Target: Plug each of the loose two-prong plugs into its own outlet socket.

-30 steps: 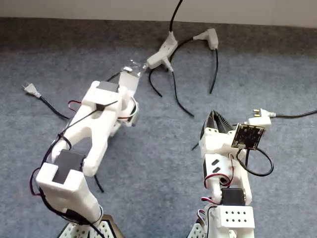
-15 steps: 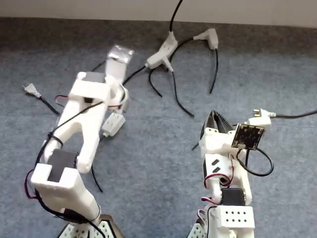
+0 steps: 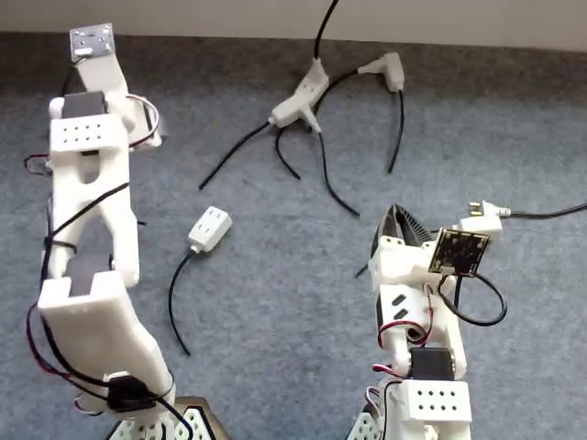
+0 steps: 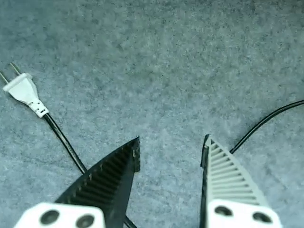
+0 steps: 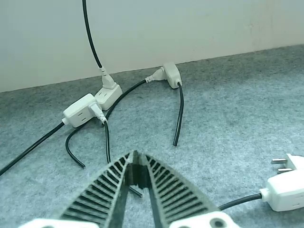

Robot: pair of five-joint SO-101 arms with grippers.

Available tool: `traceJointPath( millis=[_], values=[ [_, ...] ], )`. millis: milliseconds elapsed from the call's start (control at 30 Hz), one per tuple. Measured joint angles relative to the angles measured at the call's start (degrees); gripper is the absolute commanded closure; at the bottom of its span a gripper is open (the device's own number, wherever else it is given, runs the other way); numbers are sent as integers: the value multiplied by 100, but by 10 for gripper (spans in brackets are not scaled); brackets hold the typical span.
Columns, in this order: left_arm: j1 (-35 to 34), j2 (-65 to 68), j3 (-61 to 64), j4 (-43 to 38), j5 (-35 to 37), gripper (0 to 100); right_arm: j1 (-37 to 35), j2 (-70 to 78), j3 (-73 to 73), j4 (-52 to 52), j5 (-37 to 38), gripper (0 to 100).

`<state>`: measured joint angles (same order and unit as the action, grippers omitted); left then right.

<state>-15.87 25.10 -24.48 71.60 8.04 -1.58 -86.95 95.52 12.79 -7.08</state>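
In the left wrist view my left gripper (image 4: 171, 147) is open over bare carpet, and a white two-prong plug (image 4: 21, 90) on a black cord lies a short way ahead of its dark finger. Seen from the high view, the left arm (image 3: 87, 156) stretches along the far left edge. A loose white outlet socket (image 3: 209, 227) lies mid-carpet on its own cord. My right gripper (image 3: 404, 225) (image 5: 135, 171) is shut and holds nothing. Just to its right lies a second white plug (image 3: 481, 218) (image 5: 285, 185). Farther back are a white socket block (image 3: 298, 101) (image 5: 80, 110) and an angled white plug (image 3: 385, 69) (image 5: 169, 73).
Black cords loop over the grey carpet between the socket block and my right gripper. Another cord (image 3: 323, 27) runs up from the block toward the pale wall at the back. Open carpet lies between the two arms, in front of the loose socket.
My left arm has swung from the middle to the far left, uncovering the loose socket and covering the spot where the left plug lay. The right arm has kept still.
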Motion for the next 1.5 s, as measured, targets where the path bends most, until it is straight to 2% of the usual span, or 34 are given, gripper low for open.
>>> traceJointPath(
  millis=[167,300,467,633,900,1200,1267,1500],
  values=[
    [-229,1811,-2198,1064,475,775,0,0,0,0,0,989],
    [-580,3305,-4343,1960,1178,776,0,0,0,0,0,989],
    [-905,4422,-6295,2418,1741,776,0,0,0,0,0,989],
    [-1125,4580,-6655,2426,1855,776,0,0,0,0,0,989],
    [-1785,4615,-6664,2426,2593,776,-158,0,0,0,185,989],
    [-1829,5459,-6734,2004,2664,777,-255,0,0,0,308,989],
    [-1829,5582,-6787,1873,2664,803,-264,0,0,0,308,989],
    [-1811,5662,-6840,1776,2690,981,-264,0,0,0,308,989]
  ],
)
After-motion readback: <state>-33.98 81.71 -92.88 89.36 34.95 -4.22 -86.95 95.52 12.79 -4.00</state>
